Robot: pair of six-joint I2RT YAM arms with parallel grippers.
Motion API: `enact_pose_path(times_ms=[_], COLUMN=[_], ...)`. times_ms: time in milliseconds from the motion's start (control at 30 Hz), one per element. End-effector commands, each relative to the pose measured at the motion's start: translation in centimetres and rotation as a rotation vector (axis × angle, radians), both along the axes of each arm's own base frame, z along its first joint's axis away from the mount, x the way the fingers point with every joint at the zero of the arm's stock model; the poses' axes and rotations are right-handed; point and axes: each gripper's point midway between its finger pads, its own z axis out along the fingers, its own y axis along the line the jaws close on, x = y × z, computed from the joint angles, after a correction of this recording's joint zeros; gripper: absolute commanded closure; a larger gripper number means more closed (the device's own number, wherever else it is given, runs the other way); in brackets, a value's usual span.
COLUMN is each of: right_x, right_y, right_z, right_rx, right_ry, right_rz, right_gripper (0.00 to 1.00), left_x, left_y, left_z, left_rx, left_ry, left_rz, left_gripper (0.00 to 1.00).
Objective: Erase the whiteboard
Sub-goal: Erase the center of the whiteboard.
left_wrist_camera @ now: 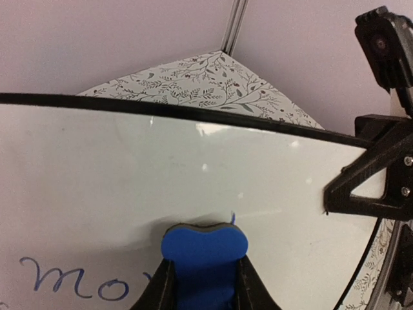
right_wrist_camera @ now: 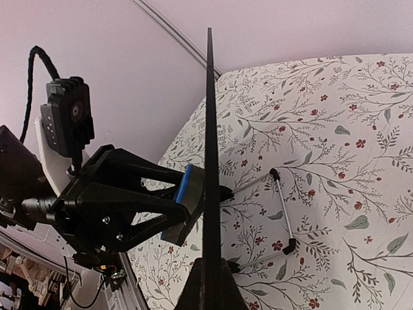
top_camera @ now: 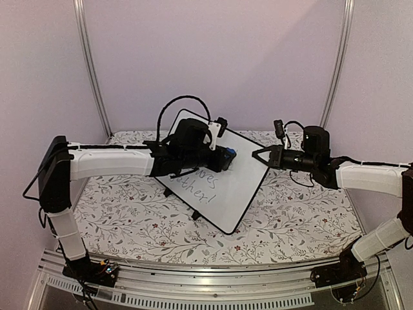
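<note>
The whiteboard [top_camera: 248, 184] stands tilted on the table, with blue handwriting [top_camera: 201, 186] on its lower left part. My left gripper [top_camera: 226, 158] is shut on a small blue eraser [left_wrist_camera: 203, 245], whose dark felt edge presses against the board [left_wrist_camera: 129, 168] just above the writing [left_wrist_camera: 71, 279]. My right gripper [top_camera: 256, 154] is shut on the board's right edge. In the right wrist view the board shows edge-on as a thin black line [right_wrist_camera: 210, 129] rising from that gripper [right_wrist_camera: 211, 274]. To its left are the eraser [right_wrist_camera: 186, 201] and the left gripper's fingers [right_wrist_camera: 122, 203].
A floral cloth [top_camera: 290, 213] covers the table. Behind the board its wire stand [right_wrist_camera: 282, 210] with black tips rests on the cloth. Pale walls and two metal poles [top_camera: 90, 64] close the back. An aluminium rail [top_camera: 213, 284] runs along the near edge.
</note>
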Motion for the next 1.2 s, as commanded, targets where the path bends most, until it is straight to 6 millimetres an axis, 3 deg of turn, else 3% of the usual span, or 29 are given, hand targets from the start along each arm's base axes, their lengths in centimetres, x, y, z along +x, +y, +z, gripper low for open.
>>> enact_pose_path(times_ms=[0, 167, 267, 600, 800, 1000, 1167], right_x=[-7.0, -7.1, -7.1, -7.1, -7.0, -7.0, -7.0], right_y=[3.9, 3.9, 4.0, 4.1, 4.4, 4.5, 4.5], right_z=[-4.4, -4.5, -4.4, -4.4, -4.5, -4.6, -4.6], right_rx=[-0.080, -0.079, -0.076, -0.077, -0.078, -0.080, -0.084], right_ry=[0.060, 0.060, 0.059, 0.061, 0.069, 0.072, 0.071], right_rz=[0.320, 0.324, 0.324, 0.321, 0.331, 0.334, 0.336], right_gripper=[1.00, 1.00, 1.00, 1.00, 1.00, 1.00, 1.00], left_x=[-2.6, -2.2, -1.1, -0.2, 1.7, 1.8, 0.3], left_y=[3.0, 5.2, 5.6, -0.2, -1.6, -1.0, 1.2], left_z=[-7.5, -8.4, -7.5, -3.8, -2.8, -2.6, -4.5], left_rx=[0.158, 0.155, 0.125, 0.093, 0.114, 0.139, 0.171], left_ry=[0.153, 0.186, 0.175, 0.075, 0.027, 0.017, 0.057], left_rz=[0.009, 0.054, 0.067, -0.027, -0.004, 0.012, 0.023], left_gripper=[1.00, 1.00, 1.00, 1.00, 1.00, 1.00, 1.00])
